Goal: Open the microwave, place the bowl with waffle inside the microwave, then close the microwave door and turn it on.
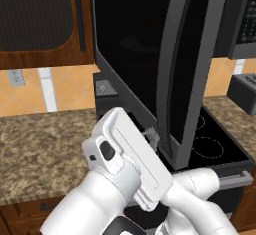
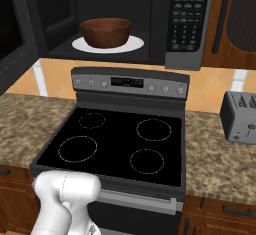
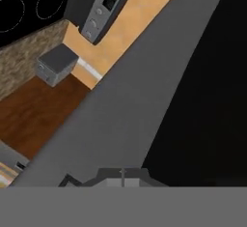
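Observation:
The microwave [image 2: 182, 19] hangs above the stove with its cavity exposed. Inside it, the dark reddish-brown bowl [image 2: 106, 31] stands on the white turntable plate [image 2: 134, 44]; what the bowl holds is hidden by its wall. The microwave door [image 1: 150, 54] is swung wide out to the left, its dark glass and grey frame towering in the left base view, and its edge shows as the microwave door [image 2: 12, 34] at the left of the right base view. My gripper [image 1: 151, 136] is shut with nothing in it, right at the door's lower grey frame [image 3: 120, 110]. In the hand view, my gripper [image 3: 123, 177] points at that frame.
The black glass-topped stove [image 2: 120, 144] lies below the microwave, with its control panel behind. A grey toaster [image 2: 240, 116] stands on the granite counter [image 2: 220, 164] to the right. A dark wood cabinet [image 1: 40, 19] hangs above the left counter [image 1: 40, 144].

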